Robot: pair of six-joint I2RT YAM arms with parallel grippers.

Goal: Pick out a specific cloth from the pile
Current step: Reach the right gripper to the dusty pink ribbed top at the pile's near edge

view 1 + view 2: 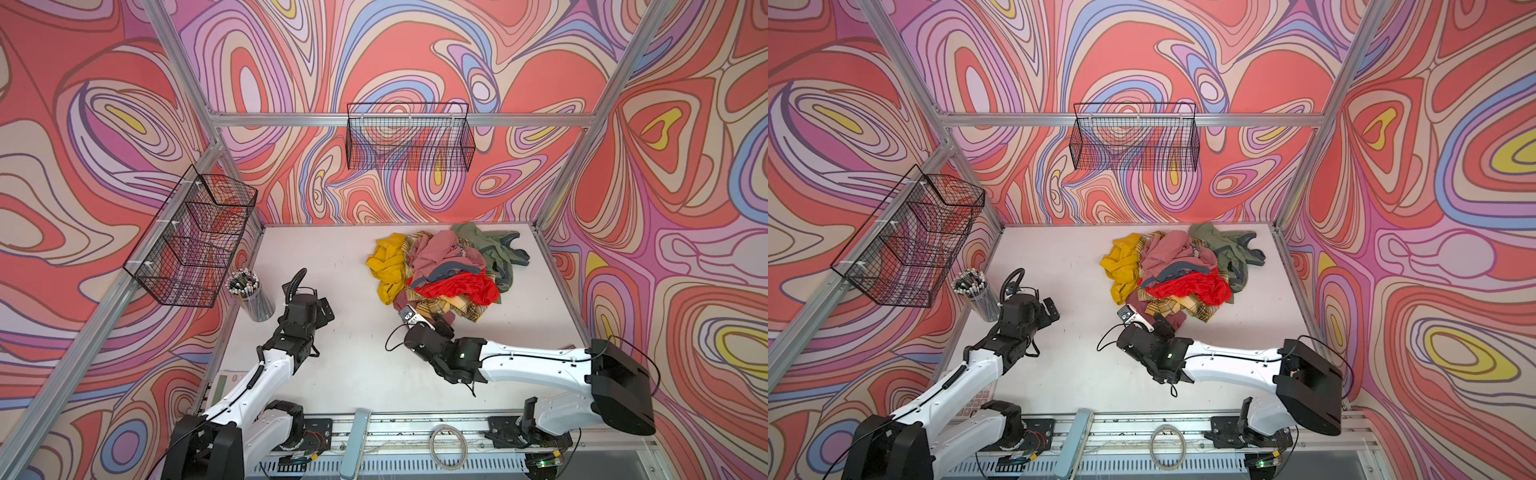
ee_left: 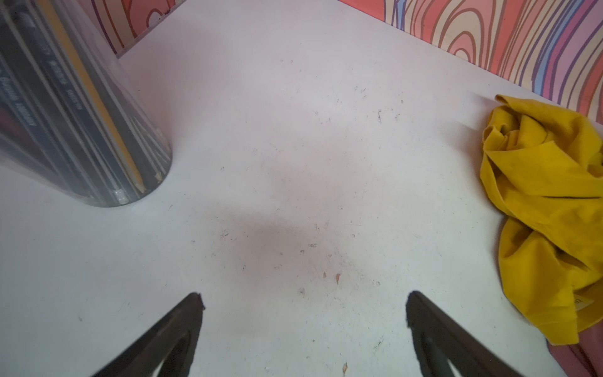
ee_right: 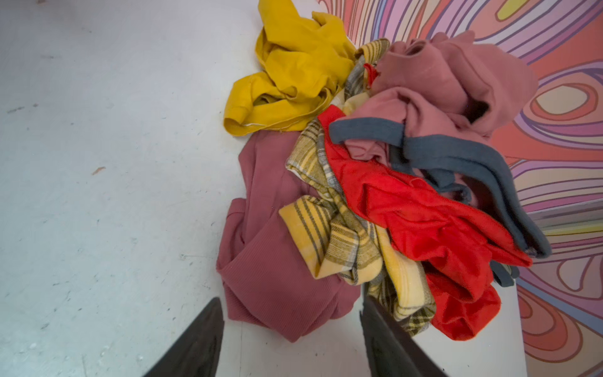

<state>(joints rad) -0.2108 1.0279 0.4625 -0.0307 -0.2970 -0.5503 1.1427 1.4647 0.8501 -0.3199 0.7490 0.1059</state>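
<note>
Pile of mixed cloths (image 1: pixel 444 266): right gripper (image 3: pixel 291 302), jaws apart over the dusty-pink ribbed cloth (image 3: pixel 270 261) at its edge, should pinch only that layer; left gripper (image 2: pixel 304 295) wide, empty.

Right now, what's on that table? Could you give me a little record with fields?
pile: mixed cloths, far right part of the table
top cloth: pink, grey-blue trim
left tool: open, over bare table near the pencil cup
right tool: open, either side of the dusty pink ribbed cloth edge
wire baskets: two, on the walls
</note>
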